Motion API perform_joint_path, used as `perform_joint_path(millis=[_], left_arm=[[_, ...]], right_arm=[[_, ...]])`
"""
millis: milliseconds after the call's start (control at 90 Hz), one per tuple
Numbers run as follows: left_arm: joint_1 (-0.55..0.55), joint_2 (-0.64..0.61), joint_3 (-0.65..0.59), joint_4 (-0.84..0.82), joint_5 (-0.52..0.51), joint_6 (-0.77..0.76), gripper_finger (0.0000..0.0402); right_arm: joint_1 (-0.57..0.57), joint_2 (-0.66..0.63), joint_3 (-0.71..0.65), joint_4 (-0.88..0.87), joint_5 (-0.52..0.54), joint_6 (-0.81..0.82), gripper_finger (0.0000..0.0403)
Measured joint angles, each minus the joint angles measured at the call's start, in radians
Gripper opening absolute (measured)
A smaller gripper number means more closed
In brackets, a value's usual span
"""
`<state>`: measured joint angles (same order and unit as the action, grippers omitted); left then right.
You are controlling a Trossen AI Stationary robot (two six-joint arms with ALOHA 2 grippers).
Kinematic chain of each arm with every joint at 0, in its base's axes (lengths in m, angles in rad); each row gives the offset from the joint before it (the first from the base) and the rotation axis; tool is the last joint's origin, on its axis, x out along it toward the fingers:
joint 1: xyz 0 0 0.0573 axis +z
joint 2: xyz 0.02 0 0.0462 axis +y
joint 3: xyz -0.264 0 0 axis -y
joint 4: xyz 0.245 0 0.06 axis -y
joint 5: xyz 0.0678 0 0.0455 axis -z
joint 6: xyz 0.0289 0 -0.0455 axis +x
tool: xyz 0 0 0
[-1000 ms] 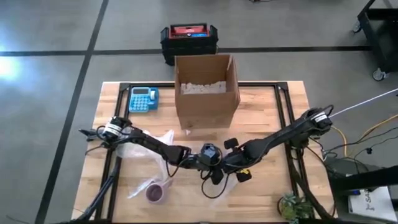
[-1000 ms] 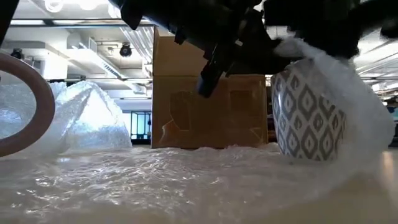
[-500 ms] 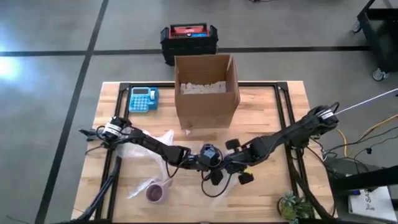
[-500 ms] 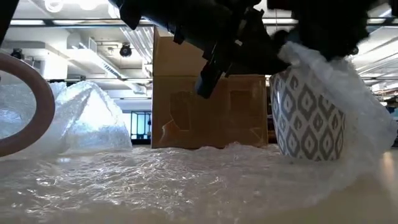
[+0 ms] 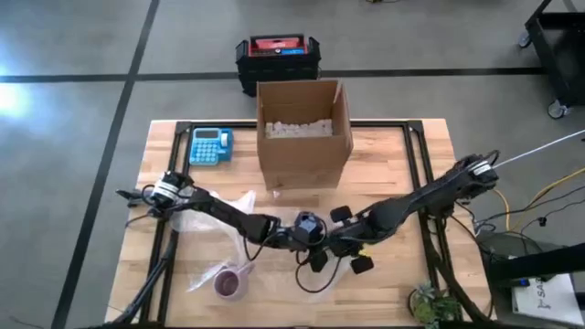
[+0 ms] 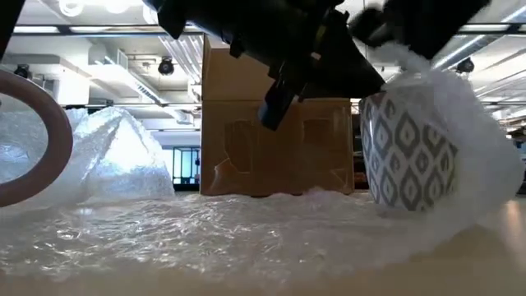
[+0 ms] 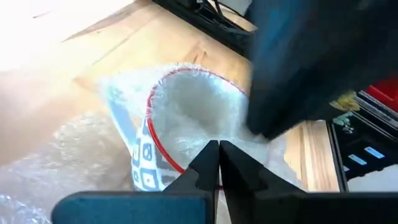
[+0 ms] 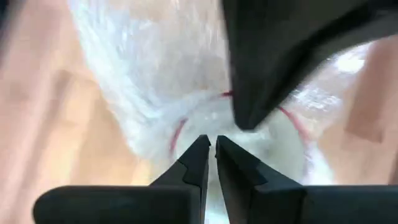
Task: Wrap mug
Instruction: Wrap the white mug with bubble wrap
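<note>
A white mug (image 6: 407, 156) with a grey diamond pattern and a red rim (image 7: 152, 102) stands on a sheet of clear bubble wrap (image 6: 205, 238) near the table's front middle. The wrap rises over the mug's right side and top. My left gripper (image 7: 217, 149) is shut, with its tips at the wrap-filled mouth of the mug. My right gripper (image 8: 210, 146) comes from the right and is shut on the wrap above the mug's mouth. In the high view both grippers (image 5: 306, 230) (image 5: 331, 247) cover the mug. My left gripper points slanting down at the mug's mouth, its shut tips against the wrap (image 7: 199, 124) inside the rim. Whether it pinches the wrap, I cannot tell. My right gripper pinches the bubble wrap (image 8: 186, 93) from above, over the mug's mouth. The wrap is drawn up around the mug's right side (image 6: 485, 156), and the rest of the sheet lies on the table.
A second mug (image 5: 228, 281) with a dark inside lies on the wrap at the front left. An open cardboard box (image 5: 303, 132) stands at the far middle, with a blue calculator (image 5: 210, 146) to its left. A small plant (image 5: 425, 302) is at the front right corner.
My right gripper has shifted a little toward the table's near edge and up, drawing the wrap higher and closer over the mug's right side and top. The mug has tipped slightly. My left gripper has stayed in place.
</note>
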<state>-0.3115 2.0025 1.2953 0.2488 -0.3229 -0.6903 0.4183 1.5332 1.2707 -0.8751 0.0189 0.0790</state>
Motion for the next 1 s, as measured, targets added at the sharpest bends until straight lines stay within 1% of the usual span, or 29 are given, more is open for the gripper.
perform_joint_path(millis=[44, 111, 200, 333, 444, 533, 578, 633, 689, 767, 811, 867, 1000], left_arm=[[0.0, -0.004, 0.0, -0.003, 0.005, 0.0, 0.0], [0.001, -0.02, -0.001, -0.022, 0.039, 0.003, 0.0], [-0.001, -0.065, -0.002, -0.093, 0.062, 0.026, 0.0], [-0.003, -0.155, -0.002, -0.248, 0.065, 0.07, 0.0], [-0.002, -0.198, -0.001, -0.37, 0.065, 0.127, 0.0], [0.0, -0.22, -0.001, -0.453, 0.101, 0.126, 0.0002], [0.001, -0.225, -0.001, -0.516, 0.107, 0.101, 0.0008], [0.001, -0.229, 0.0, -0.626, 0.118, 0.065, 0.0021], [0.003, -0.228, -0.001, -0.748, 0.123, 0.04, 0.004], [0.003, -0.219, -0.001, -0.872, 0.135, 0.008, 0.0075], [0.004, -0.211, -0.001, -0.934, 0.165, 0.006, 0.0098], [0.003, -0.197, -0.001, -0.965, 0.207, 0.008, 0.0126], [0.002, -0.148, 0.0, -0.992, 0.219, 0.02, 0.0184]], right_arm=[[0.017, -0.036, -0.003, -0.016, 0.001, 0.019, 0.0018], [0.038, -0.093, -0.02, -0.031, 0.003, 0.059, 0.0018], [0.078, -0.183, -0.081, -0.031, 0.009, 0.126, 0.0018], [0.14, -0.296, -0.232, 0.022, 0.086, 0.237, 0.0018], [0.175, -0.374, -0.365, 0.088, 0.145, 0.326, 0.0018], [0.191, -0.408, -0.459, 0.172, 0.165, 0.39, 0.0018], [0.194, -0.415, -0.496, 0.22, 0.166, 0.402, 0.0018], [0.199, -0.414, -0.527, 0.284, 0.167, 0.413, 0.0018], [0.202, -0.408, -0.549, 0.306, 0.167, 0.411, 0.0018], [0.202, -0.39, -0.565, 0.339, 0.166, 0.39, 0.0018], [0.202, -0.383, -0.568, 0.334, 0.167, 0.374, 0.0018], [0.201, -0.378, -0.569, 0.333, 0.175, 0.356, 0.0018], [0.201, -0.372, -0.569, 0.335, 0.192, 0.348, 0.0018]])
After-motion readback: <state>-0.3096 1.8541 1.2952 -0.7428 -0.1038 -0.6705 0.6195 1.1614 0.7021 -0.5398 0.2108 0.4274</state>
